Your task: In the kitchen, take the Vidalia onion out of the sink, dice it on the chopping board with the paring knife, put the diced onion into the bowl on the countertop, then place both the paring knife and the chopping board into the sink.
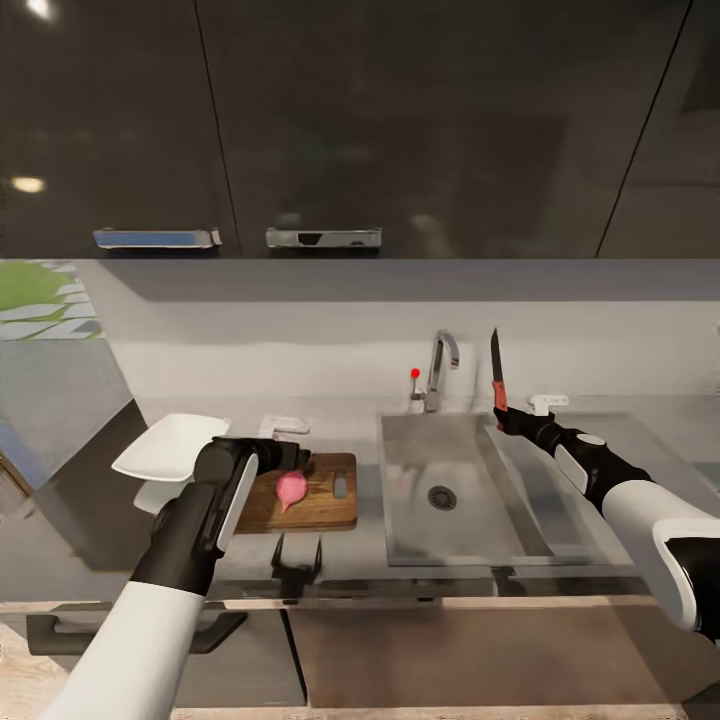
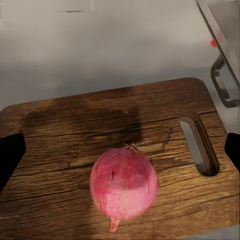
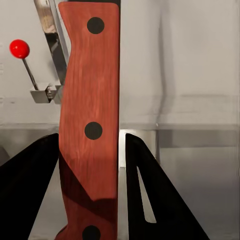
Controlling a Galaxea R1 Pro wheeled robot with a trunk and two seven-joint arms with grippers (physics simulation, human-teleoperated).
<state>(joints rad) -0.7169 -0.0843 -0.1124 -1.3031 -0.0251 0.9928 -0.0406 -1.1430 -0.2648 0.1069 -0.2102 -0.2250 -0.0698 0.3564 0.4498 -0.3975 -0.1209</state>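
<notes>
Gripping paring knife [image 3: 89, 125], unbranded

The Vidalia onion [image 1: 291, 488] lies on the chopping board [image 1: 325, 510]; the bowl [image 1: 170, 445] at its nine o'clock, the sink [image 1: 405, 500] at three.

Vidalia onion [image 2: 124, 187] pink, darker red streaks, pale pink tip. Chopping board [image 2: 75, 140] brown wood grain, darker edges. Paring knife [image 3: 90, 125] handle red-orange wood with black round rivets; blade [image 1: 495, 358] dark. Bowl [image 1: 170, 445] white. Sink [image 1: 410, 520] grey steel, dark round drain; faucet [image 1: 440, 370] chrome, knob [image 1: 415, 374] red. Surface [image 1: 340, 425] matte grey. Upper cabinets [image 1: 400, 120] glossy dark grey, handles [image 1: 322, 237] silver. Arms [image 1: 150, 640] white with black sections; fingers [image 3: 150, 200] black.
</notes>
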